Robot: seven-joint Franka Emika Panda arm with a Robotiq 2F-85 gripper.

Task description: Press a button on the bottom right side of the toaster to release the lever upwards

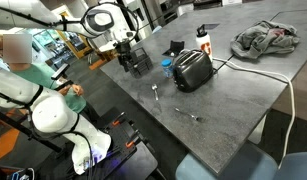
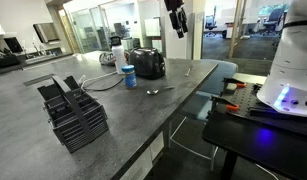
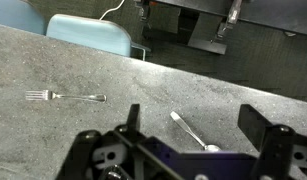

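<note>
A big grey table (image 1: 233,100) fills the middle of an open office room with glass walls behind it. In an exterior view a black wire basket (image 2: 75,118) stands on the near left part of the table. It looks empty. A small jar with a blue lid (image 2: 129,77) stands just beside the toaster (image 2: 146,63), on its near left side, and the lid is on. A white bottle (image 1: 203,38) with a black cap on it stands a little farther away than the toaster. The black toaster sits toward one side of the table, a short way in from the edge.

A spoon (image 3: 193,132) and a fork (image 3: 63,96) lie flat and apart on bare table, between the toaster and the table edge. A blue chair (image 3: 88,35) stands just past that edge. A grey cloth (image 1: 265,38) lies in a heap at the far right.

The gripper (image 2: 176,20) hangs high over the table, to the right of the toaster and not touching it. In the wrist view its fingers (image 3: 131,115) are spread wide and hold nothing
</note>
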